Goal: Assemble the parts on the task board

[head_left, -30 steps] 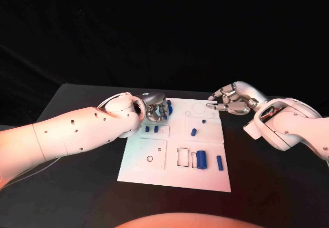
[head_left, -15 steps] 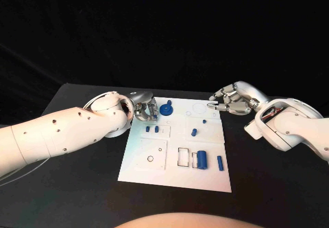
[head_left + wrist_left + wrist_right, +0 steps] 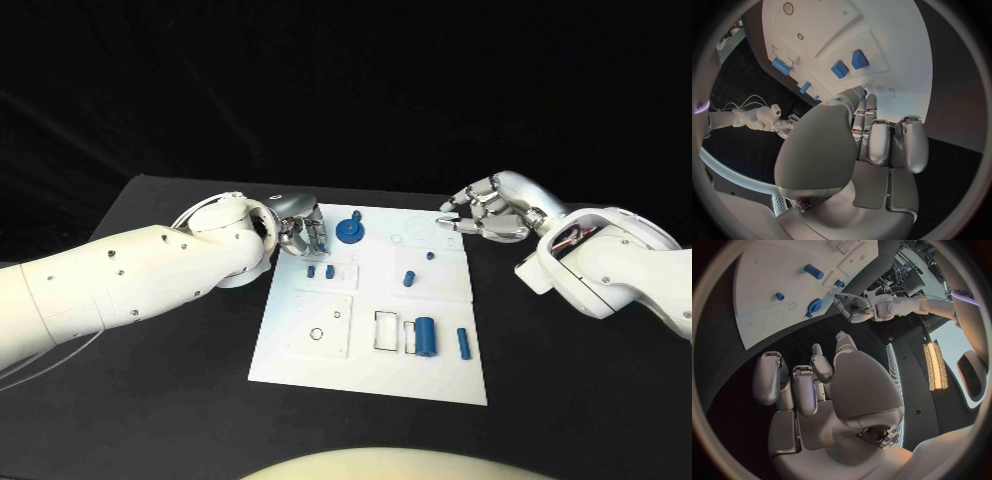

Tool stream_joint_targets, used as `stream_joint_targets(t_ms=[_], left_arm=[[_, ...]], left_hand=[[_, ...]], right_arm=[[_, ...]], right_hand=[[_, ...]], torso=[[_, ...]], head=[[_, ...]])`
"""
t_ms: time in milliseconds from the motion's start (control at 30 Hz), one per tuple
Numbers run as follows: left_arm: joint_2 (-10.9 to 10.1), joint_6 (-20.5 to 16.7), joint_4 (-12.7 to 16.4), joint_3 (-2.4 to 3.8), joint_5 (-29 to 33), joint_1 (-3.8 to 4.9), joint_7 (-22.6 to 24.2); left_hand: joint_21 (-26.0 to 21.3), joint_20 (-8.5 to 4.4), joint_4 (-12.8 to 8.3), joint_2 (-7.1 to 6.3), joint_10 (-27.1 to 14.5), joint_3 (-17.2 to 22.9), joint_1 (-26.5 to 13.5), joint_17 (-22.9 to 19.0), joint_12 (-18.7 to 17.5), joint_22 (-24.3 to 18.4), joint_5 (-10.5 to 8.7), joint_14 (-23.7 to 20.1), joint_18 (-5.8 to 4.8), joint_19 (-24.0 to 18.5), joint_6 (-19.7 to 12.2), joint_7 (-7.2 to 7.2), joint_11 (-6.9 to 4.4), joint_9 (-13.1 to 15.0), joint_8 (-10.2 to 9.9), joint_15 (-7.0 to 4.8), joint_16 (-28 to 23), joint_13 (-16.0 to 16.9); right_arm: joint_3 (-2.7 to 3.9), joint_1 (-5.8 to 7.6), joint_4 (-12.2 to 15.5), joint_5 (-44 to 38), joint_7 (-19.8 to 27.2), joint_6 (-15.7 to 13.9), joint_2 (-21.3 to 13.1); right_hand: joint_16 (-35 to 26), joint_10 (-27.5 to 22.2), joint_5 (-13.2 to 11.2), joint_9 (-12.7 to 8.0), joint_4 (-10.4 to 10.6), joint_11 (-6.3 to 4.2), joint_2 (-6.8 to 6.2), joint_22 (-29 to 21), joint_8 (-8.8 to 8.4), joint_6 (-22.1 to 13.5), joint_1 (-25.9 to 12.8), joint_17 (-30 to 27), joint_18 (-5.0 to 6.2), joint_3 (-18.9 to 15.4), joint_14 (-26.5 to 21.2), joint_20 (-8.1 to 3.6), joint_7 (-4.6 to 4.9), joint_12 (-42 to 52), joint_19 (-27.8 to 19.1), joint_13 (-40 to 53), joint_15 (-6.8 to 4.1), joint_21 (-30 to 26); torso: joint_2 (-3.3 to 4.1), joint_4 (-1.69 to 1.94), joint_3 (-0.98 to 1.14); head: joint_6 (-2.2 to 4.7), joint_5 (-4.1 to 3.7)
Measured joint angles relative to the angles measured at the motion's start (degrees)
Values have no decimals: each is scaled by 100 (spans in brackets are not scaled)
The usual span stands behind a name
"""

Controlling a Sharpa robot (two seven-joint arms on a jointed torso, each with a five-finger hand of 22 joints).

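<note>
The white board (image 3: 371,300) lies in the middle of the black desk (image 3: 173,380), with small blue parts scattered over it. A round blue knob-like part (image 3: 348,231) stands near the board's far left corner, just beside the left robot hand (image 3: 303,232). That hand's fingers are curled in at the board's left edge, and I cannot tell whether they pinch anything. The right robot hand (image 3: 488,212) hovers over the desk off the board's far right corner, fingers curled in with nothing in them.

Two short blue blocks (image 3: 320,271) sit further along the left edge, a peg (image 3: 410,277) near the middle, and a thicker cylinder (image 3: 426,334) and a thin bar (image 3: 462,342) toward the near right corner.

The parts look like rigid, light moulded plastic: smooth, likely slippery, and easy to knock aside. Each probably wants a fingertip pinch across its opposite sides, the knob by its rim and the cylinder across its width.
</note>
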Motion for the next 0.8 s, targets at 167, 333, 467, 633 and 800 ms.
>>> stream_joint_targets(t_ms=[167, 333, 467, 633, 800], left_arm=[[76, 19, -56, 0, 7, -2, -2], [148, 28, -133, -1, 14, -3, -3], [184, 34, -188, -2, 17, -3, -5], [225, 58, -239, -3, 20, -3, -9], [270, 96, -282, -4, 22, -4, -14]], left_hand=[[0, 0, 0, 0, 0, 0, 0, 0, 0, 5, 0, 0, 0, 0, 0, 0, 0, -1, -1, 0, 0, 0], [0, 0, 0, 0, 0, 0, 0, 0, 0, 5, 0, 0, 0, 0, -1, 0, 0, -2, -1, 0, 0, -5], [0, 0, 0, 0, 0, 0, 0, 0, 0, 4, 0, 0, 0, 0, -1, -1, 0, -3, -2, 0, 0, -5], [0, 0, 0, 0, 0, 0, 0, 1, 0, 4, 0, 0, -1, 0, -2, -1, 0, -4, -9, 0, 0, -5], [-1, 0, 16, 0, 0, 16, 0, 1, 0, 3, 0, 0, 0, 0, -2, -1, 0, -9, -12, 0, 0, -5]], right_arm=[[0, 0, 0, -2, 0, 0, 3], [0, 0, 2, -5, 0, 0, 6], [0, 0, 4, -7, -1, 0, 8], [0, 0, 6, -9, -2, 0, 8], [0, 0, 8, -11, -2, 0, 9]], right_hand=[[0, 0, 0, 0, 0, 0, 0, 0, 0, 0, 0, 0, 0, 0, 0, 0, 0, 0, 0, 0, 0, 0], [0, 0, 0, 0, 0, 0, 0, -1, 0, 0, 0, -1, 0, 0, 0, 0, 0, 0, 0, -1, 0, 0], [0, 0, 0, 0, 0, 0, 0, -1, 0, 0, 0, -1, 0, 0, 0, 0, 0, 0, 0, -1, 0, 0], [0, 0, 0, 0, 0, 0, 0, -1, 0, 0, 0, -1, 0, 0, 0, 0, 0, 0, 0, -1, 0, 0], [0, 0, 0, 0, 0, 0, 0, -2, 0, 0, 0, -1, 0, 0, 0, 0, 0, 0, 0, -1, 0, 0]], torso=[[3, 0, 4], [3, -1, 5], [4, -2, 5], [4, 0, 5], [3, 3, 4]], head=[[2, 1], [3, -7], [-2, -10], [-12, -15], [-18, -15]])
